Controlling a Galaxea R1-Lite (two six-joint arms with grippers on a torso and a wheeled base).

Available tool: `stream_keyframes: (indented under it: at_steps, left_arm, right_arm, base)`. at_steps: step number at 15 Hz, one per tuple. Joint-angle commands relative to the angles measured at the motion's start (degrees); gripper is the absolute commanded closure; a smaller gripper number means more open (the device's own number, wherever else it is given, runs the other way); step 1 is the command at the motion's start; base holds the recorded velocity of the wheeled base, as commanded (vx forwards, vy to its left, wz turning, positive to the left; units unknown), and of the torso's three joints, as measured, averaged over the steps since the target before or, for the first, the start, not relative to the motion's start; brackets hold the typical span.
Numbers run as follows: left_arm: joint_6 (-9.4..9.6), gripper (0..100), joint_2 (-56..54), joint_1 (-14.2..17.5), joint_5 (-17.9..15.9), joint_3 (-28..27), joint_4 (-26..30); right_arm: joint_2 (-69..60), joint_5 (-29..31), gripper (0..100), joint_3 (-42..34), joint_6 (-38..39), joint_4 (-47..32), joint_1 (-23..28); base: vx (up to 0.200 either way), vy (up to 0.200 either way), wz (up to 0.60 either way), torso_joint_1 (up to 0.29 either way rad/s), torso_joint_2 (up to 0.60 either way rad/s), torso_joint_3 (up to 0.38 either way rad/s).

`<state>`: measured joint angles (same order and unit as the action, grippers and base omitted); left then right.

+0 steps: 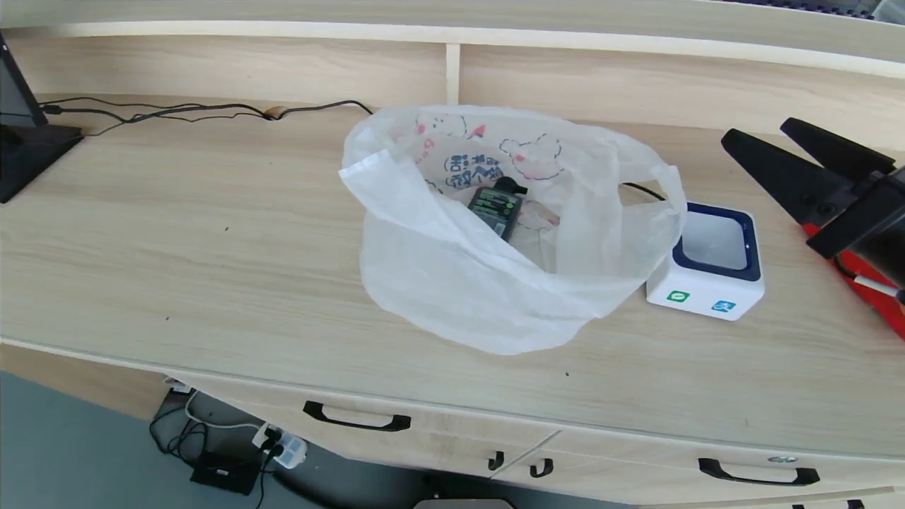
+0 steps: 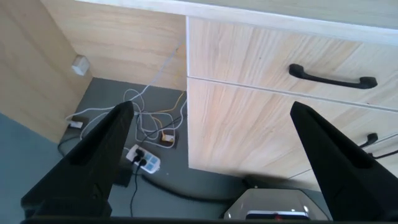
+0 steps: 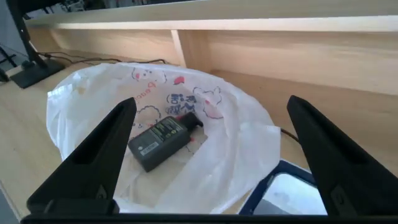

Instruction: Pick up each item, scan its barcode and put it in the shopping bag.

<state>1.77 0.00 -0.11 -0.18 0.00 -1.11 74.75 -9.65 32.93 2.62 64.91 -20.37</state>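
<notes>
A white plastic shopping bag (image 1: 495, 233) stands open in the middle of the wooden counter, also seen as the bag (image 3: 81, 112) in the right wrist view. Inside it lies a dark bottle with a green label (image 1: 498, 205), (image 3: 163, 140). A white barcode scanner with a blue rim (image 1: 710, 261) sits just right of the bag. My right gripper (image 1: 792, 152), (image 3: 208, 118) hovers open and empty above the counter at the right, beyond the scanner. My left gripper (image 2: 211, 118) hangs open and empty in front of the counter, facing the drawer fronts.
A black monitor stand (image 1: 28, 148) with cables (image 1: 177, 112) is at the far left of the counter (image 1: 177, 247). A raised wooden back ledge (image 1: 452, 71) runs behind. Drawers with black handles (image 1: 357, 418), (image 2: 331, 78) lie below. A power strip (image 2: 144, 160) is on the floor.
</notes>
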Motion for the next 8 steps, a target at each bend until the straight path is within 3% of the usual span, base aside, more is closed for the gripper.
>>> stream_keyframes:
  at_steps: [1, 3, 6, 8]
  left_arm:
    - [-0.01, 0, 0.09, 0.02, 0.01, 0.00, -0.03]
    - [-0.01, 0, 0.09, 0.02, 0.01, 0.00, -0.03]
    - [-0.01, 0, 0.09, -0.07, 0.01, 0.00, -0.03]
    - [-0.10, 0, 0.09, 0.02, 0.01, 0.00, -0.03]
  right_arm:
    - [-0.13, -0.01, 0, -0.23, 0.02, 0.04, -0.02]
    - [-0.84, -0.01, 0, -2.60, 0.28, 0.12, -0.02]
    - [-6.73, 0.25, 0, -12.54, 0.10, -0.49, 0.07]
    - [-8.83, 0.51, 0, -13.33, -1.92, -1.28, 0.07]
  base:
    - [0.000, 0.000, -0.60, 0.007, 0.00, 0.002]
    - [0.000, 0.000, -0.60, 0.005, 0.00, 0.002]
    - [0.000, 0.000, -0.60, 0.002, 0.00, 0.002]
    - [0.000, 0.000, 0.00, 0.000, 0.00, 0.000]
